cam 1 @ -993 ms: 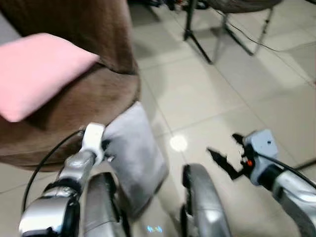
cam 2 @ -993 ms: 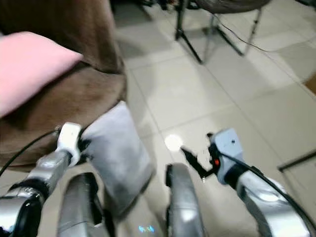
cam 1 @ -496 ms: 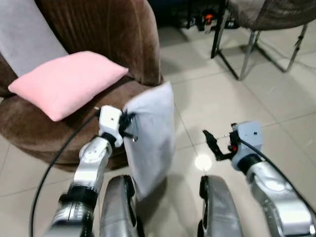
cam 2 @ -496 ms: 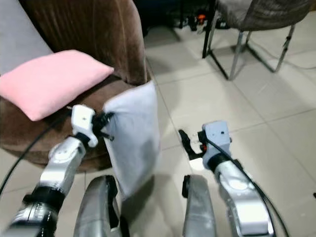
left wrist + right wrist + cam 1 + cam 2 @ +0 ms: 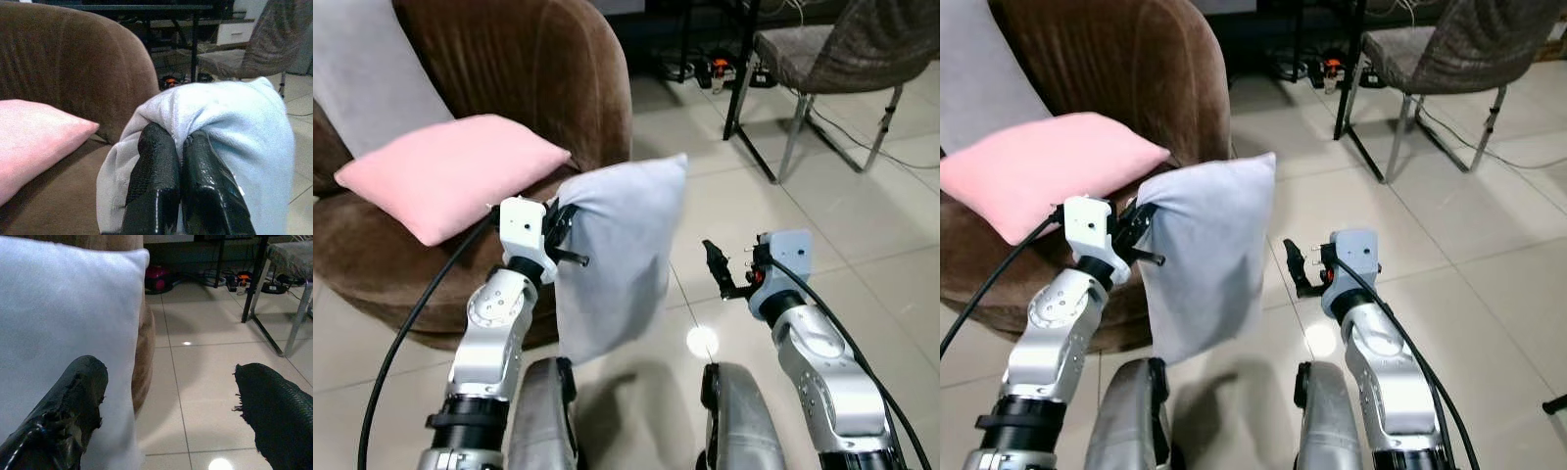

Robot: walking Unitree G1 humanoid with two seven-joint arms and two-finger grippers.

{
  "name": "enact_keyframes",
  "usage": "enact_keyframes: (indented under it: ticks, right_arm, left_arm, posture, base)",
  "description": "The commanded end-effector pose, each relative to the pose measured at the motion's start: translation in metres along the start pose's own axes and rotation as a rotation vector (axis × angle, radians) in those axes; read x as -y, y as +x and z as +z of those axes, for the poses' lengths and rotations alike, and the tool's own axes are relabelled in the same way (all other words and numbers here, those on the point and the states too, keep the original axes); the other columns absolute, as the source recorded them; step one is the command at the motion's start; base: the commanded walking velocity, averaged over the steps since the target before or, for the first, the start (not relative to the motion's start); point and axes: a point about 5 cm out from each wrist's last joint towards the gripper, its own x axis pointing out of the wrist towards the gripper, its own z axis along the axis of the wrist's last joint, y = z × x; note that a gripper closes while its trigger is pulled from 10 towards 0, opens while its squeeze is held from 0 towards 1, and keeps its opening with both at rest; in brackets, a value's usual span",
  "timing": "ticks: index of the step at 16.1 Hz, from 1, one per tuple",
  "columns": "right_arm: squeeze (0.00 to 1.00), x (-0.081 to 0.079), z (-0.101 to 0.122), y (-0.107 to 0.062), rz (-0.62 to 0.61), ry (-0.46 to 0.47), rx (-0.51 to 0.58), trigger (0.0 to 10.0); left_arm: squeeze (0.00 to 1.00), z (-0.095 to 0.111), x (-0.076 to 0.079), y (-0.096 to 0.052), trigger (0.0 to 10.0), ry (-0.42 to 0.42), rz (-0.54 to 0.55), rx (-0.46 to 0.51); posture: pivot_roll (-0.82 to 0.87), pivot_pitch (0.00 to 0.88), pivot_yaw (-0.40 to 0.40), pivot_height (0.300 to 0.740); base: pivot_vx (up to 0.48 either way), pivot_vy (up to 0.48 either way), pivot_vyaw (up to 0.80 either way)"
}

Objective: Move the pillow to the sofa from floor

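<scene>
My left gripper [image 5: 178, 147] is pinched tight on a corner of the grey pillow [image 5: 617, 255]; fabric bunches over both fingers. The pillow hangs clear of the floor, in front of the sofa [image 5: 538, 88] rim, draping down toward 6 o'clock from the grip. My right gripper [image 5: 171, 416] is wide open and holds nothing, beside the pillow's 3 o'clock edge, not touching as far as I can tell.

The pink pillow [image 5: 450, 176] sits on the seat at about 10 o'clock from my left gripper. A chair [image 5: 1440, 59] stands on the tiles at 1 o'clock, well apart.

Risks as I see them:
- One-corner pinch, with the full weight below it. A fast swing could pull the fabric out and drop it back on the floor.
- The lower edge hangs below the seat rim. If I move toward 11 o'clock without lifting, it likely catches on the sofa front and folds or drags.
- Letting go too early leaves it on the rim, where it could slide off.
- It may nudge the pink pillow on landing; minor.
</scene>
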Motion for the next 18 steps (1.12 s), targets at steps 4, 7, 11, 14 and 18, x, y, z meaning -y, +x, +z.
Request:
enact_keyframes:
  ticks: [4, 7, 11, 14, 18]
  right_arm:
    - [0.00, 0.001, 0.001, 0.004, -0.010, 0.021, 0.025, 10.0]
    - [0.00, 0.001, 0.002, 0.010, -0.009, 0.024, 0.042, 10.0]
    - [0.00, 0.001, 0.000, 0.011, -0.006, 0.028, 0.047, 10.0]
    - [0.00, 0.000, -0.003, 0.013, -0.002, 0.031, 0.043, 10.0]
    - [0.00, 0.000, -0.005, 0.014, 0.001, 0.046, 0.041, 10.0]
  left_arm:
    - [0.00, 0.017, -0.001, 0.005, 0.0, 0.038, 0.003, 0.038]
    - [0.00, 0.020, 0.002, 0.007, 0.0, 0.044, -0.008, 0.040]
    - [0.00, 0.020, 0.003, 0.006, 0.0, 0.051, -0.012, 0.033]
    - [0.00, 0.017, 0.005, 0.005, 0.0, 0.057, -0.020, 0.017]
    - [0.00, 0.019, 0.005, 0.007, 0.0, 0.066, -0.030, 0.019]
  posture:
    - [-0.02, 0.000, 0.049, 0.656]
    - [-0.01, 0.000, 0.053, 0.686]
    - [-0.01, 0.000, 0.045, 0.721]
    - [0.00, 0.000, 0.041, 0.740]
    - [0.01, 0.000, 0.038, 0.740]
  base:
    - [0.000, 0.000, 0.00]
    - [0.000, 0.000, 0.00]
    - [0.000, 0.000, 0.00]
    - [0.000, 0.000, 0.00]
    - [0.000, 0.000, 0.00]
